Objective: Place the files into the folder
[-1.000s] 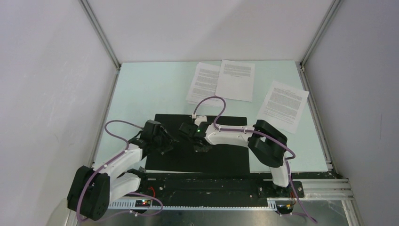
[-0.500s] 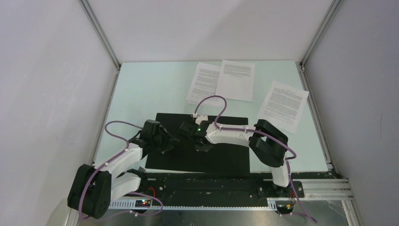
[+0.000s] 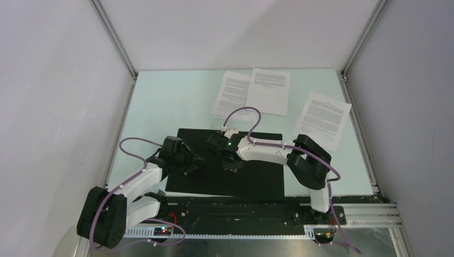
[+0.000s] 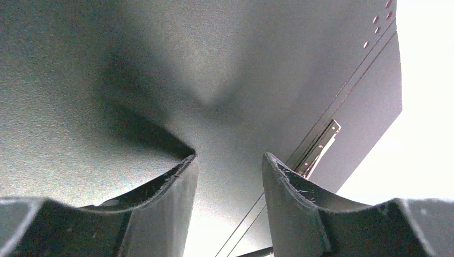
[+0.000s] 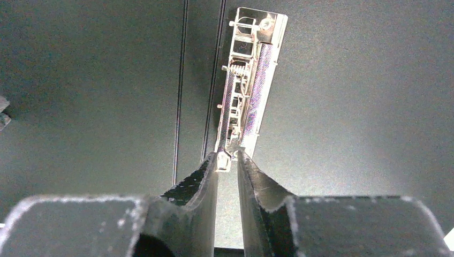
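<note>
The folder (image 3: 257, 179) lies open on the table with its black inside up. Its metal clip (image 5: 247, 91) runs along the spine. My right gripper (image 5: 228, 155) stands over the near end of that clip, jaws a narrow gap apart. The clip's tip sits between them, against the left finger. My left gripper (image 4: 229, 158) is open, its fingertips down on the folder's left half (image 4: 214, 64), holding nothing. Three white printed files lie on the table beyond the folder: two overlapping (image 3: 232, 95) (image 3: 268, 91) and one at the right (image 3: 323, 120).
Grey walls with metal frame rails close in the pale green table (image 3: 160, 107) on three sides. A black base rail (image 3: 241, 211) runs along the near edge. Purple cables loop over both arms.
My right gripper's jaws have parted slightly at the clip and its wrist has shifted a little to the right. The left arm, folder and files have not moved.
</note>
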Tool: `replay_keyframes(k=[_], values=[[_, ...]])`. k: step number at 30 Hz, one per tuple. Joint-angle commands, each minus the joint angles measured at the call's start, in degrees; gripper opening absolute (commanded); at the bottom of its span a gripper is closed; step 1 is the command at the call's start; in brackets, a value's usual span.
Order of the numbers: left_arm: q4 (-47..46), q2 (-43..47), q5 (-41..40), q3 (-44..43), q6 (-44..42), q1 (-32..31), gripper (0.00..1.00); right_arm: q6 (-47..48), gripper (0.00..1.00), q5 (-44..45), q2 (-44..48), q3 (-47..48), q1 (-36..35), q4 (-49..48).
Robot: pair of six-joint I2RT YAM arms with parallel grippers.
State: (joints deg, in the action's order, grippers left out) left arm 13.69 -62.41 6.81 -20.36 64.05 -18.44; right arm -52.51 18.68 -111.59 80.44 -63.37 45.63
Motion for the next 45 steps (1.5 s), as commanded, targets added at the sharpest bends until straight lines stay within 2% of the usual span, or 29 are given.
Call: replay_keyframes(k=[1,13,22,29,37,45], values=[[9.8,-3.6,-7.2,4.1,-3.3,0.8,0.57,1.3,0.24,1.3,0.6,-2.1,1.5,2.9],[10.0,-3.0,-5.3,2.8,-4.7,0.9,0.58,2.2,0.25,0.4,2.0,-0.8,2.7,1.2],[10.0,-1.6,-4.3,2.1,-5.1,0.5,0.63,4.0,0.26,0.8,3.4,0.2,4.6,0.3],[10.0,0.0,-4.1,-1.9,-7.5,-2.6,0.73,6.1,0.26,0.8,4.6,1.2,6.7,-0.8],[10.0,-0.2,-3.1,-7.4,-11.6,-5.4,0.77,8.0,0.29,0.7,6.4,1.2,8.7,-2.1],[10.0,0.0,-2.1,-12.6,-14.4,-6.1,0.78,8.9,0.29,2.9,13.1,-1.2,8.2,-0.4]])
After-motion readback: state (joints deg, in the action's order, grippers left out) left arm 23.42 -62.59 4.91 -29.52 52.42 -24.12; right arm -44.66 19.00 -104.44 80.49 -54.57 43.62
